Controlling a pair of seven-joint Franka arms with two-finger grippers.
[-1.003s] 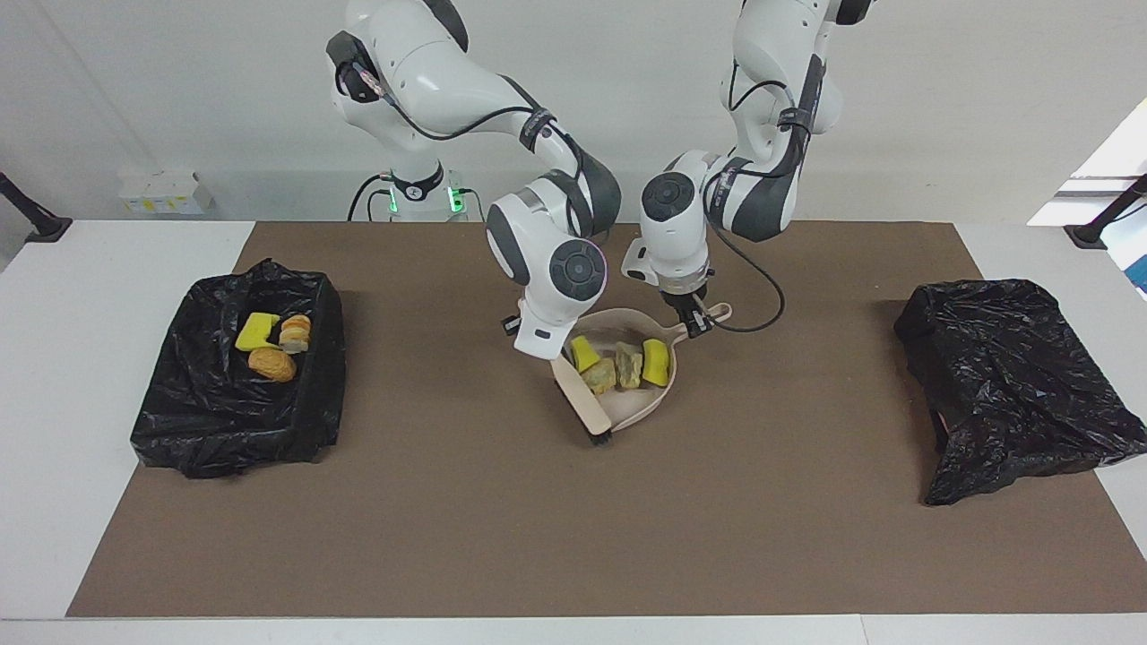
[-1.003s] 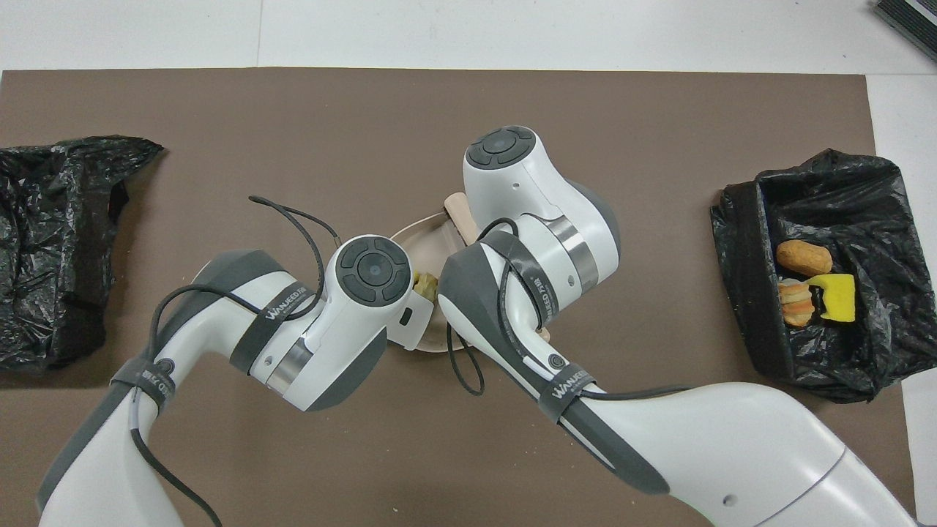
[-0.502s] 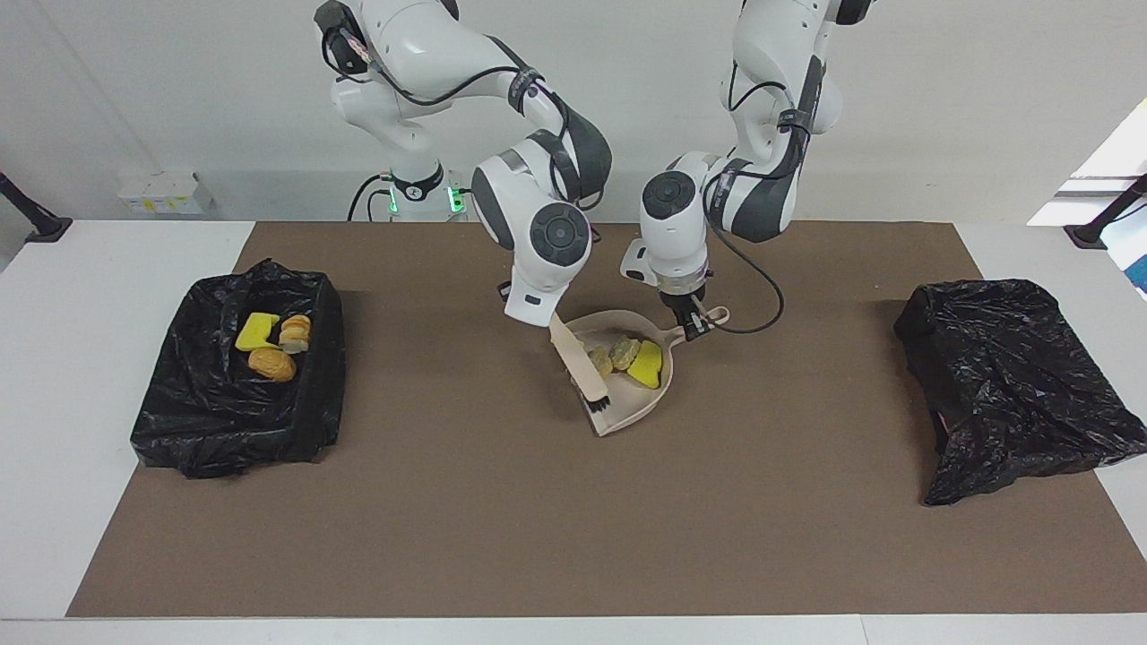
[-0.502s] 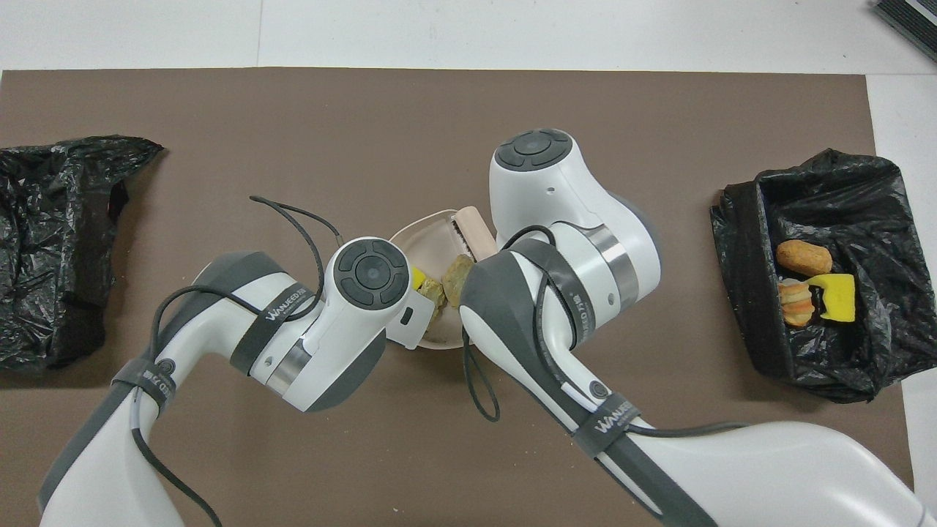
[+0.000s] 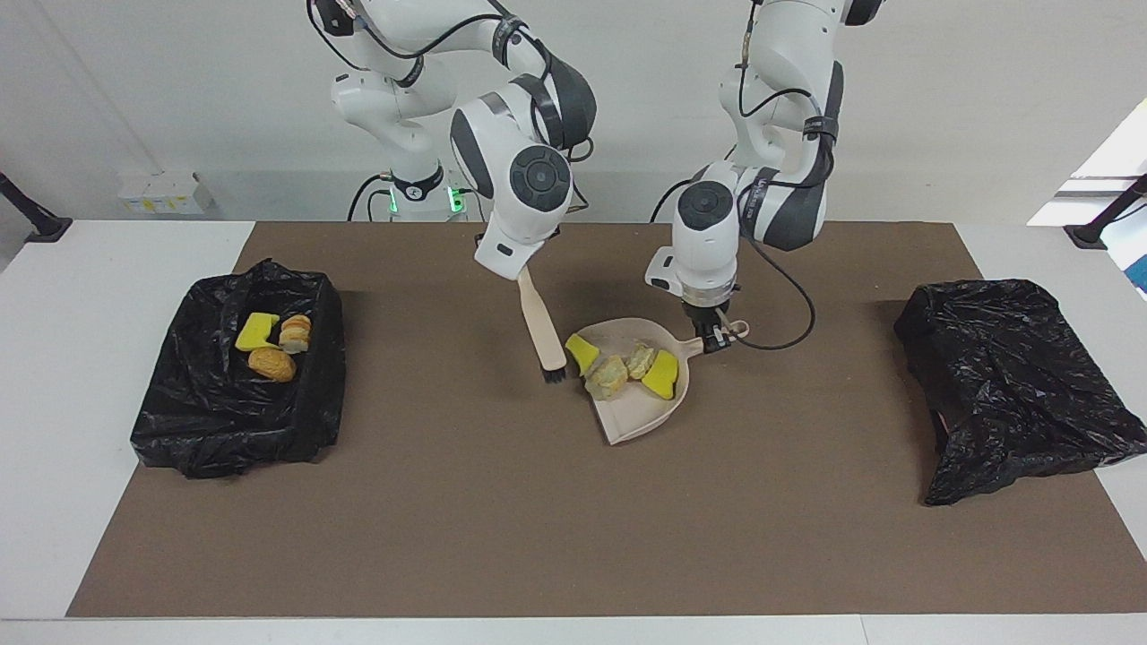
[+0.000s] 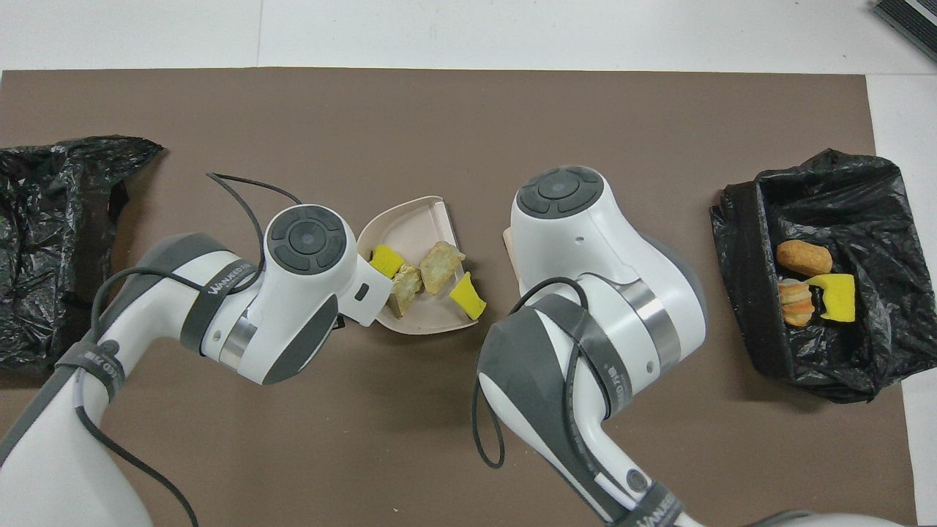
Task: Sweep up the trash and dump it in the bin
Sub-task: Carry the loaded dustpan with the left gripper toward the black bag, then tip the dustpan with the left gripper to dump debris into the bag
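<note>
The brush [image 5: 541,330] has come out of the dustpan [image 5: 638,414] within the last second. One second ago its bristles lay across the open mouth of the pan, pressing the trash inward; now the right gripper [image 5: 520,270] has lifted it and drawn it toward the right arm's end of the tabletop, so the bristles hang just beside the pan's rim, apart from it. Its jaws are pressed on the brush handle.

The left gripper [image 5: 714,333] pinches the dustpan handle, and the pan has shifted a little toward the left arm's end.

Four pieces of trash sit in the pan: two yellow sponge chunks [image 5: 661,374] and two pale rock-like lumps [image 5: 609,376]. Three more pieces, a yellow chunk, a pale lump and an orange-brown lump [image 5: 271,364], lie already in the open black bin [image 5: 235,421] at the right arm's end. A second black bag [image 5: 1013,385] lies at the left arm's end.

I judge that the sweeping is finished and that carrying the pan to a bin for dumping comes next.
</note>
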